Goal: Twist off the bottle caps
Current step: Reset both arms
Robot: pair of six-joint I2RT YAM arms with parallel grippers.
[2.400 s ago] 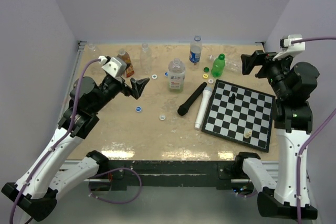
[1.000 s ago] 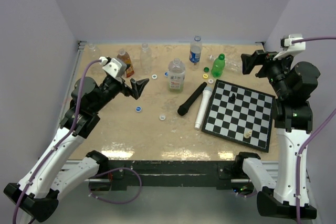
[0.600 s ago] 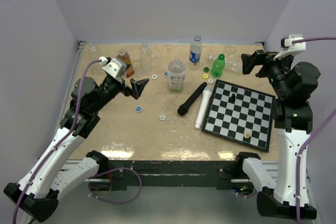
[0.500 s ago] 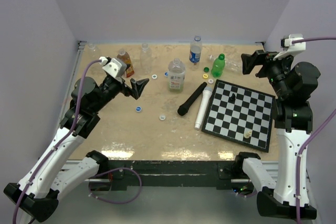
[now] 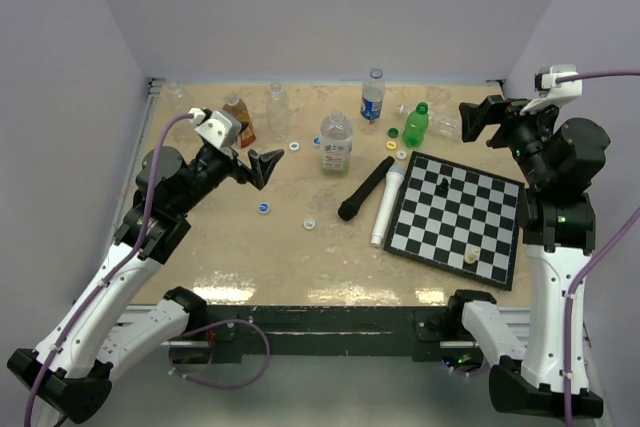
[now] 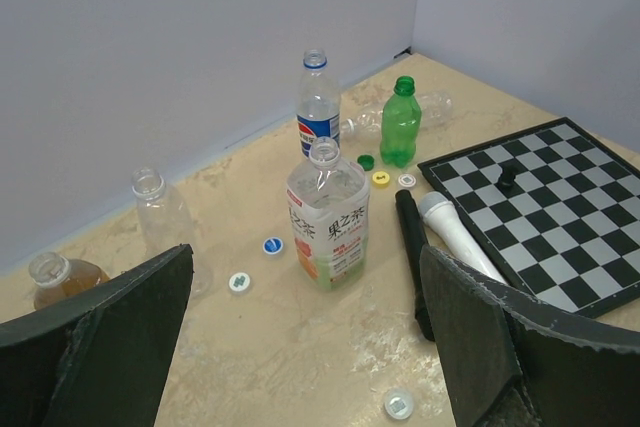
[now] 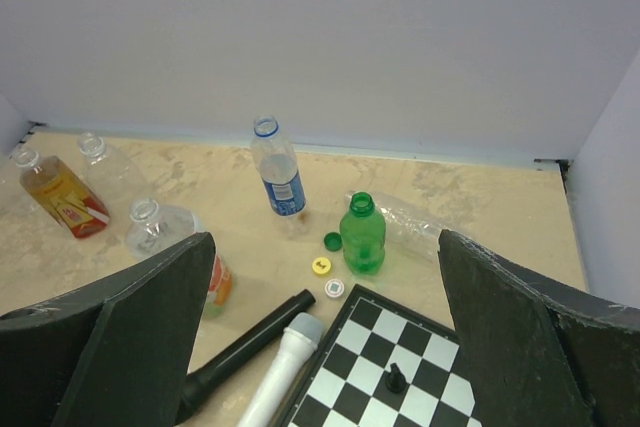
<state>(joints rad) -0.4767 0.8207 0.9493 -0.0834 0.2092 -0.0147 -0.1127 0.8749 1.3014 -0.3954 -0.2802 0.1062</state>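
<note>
Several bottles stand uncapped at the back of the table: an amber one (image 5: 238,119), a clear one (image 5: 277,107), a tea-labelled one (image 5: 336,142) (image 6: 328,217), a blue-labelled one (image 5: 373,95) (image 7: 278,172) and a green one (image 5: 416,124) (image 7: 362,237). Another clear bottle (image 5: 440,122) lies behind the green one. Loose bottle caps lie about: blue (image 5: 263,209), white (image 5: 310,224) (image 6: 398,404), green (image 7: 332,241), yellow (image 7: 321,265). My left gripper (image 5: 262,167) (image 6: 310,347) hovers open left of the tea bottle. High at the right, my right gripper (image 5: 475,122) (image 7: 325,337) is open. Both hold nothing.
A black microphone (image 5: 365,188) and a white microphone (image 5: 386,207) lie side by side at mid-table. A chessboard (image 5: 460,215) at the right carries a black piece (image 5: 441,185) and a pale piece (image 5: 471,257). Walls close the back and both sides.
</note>
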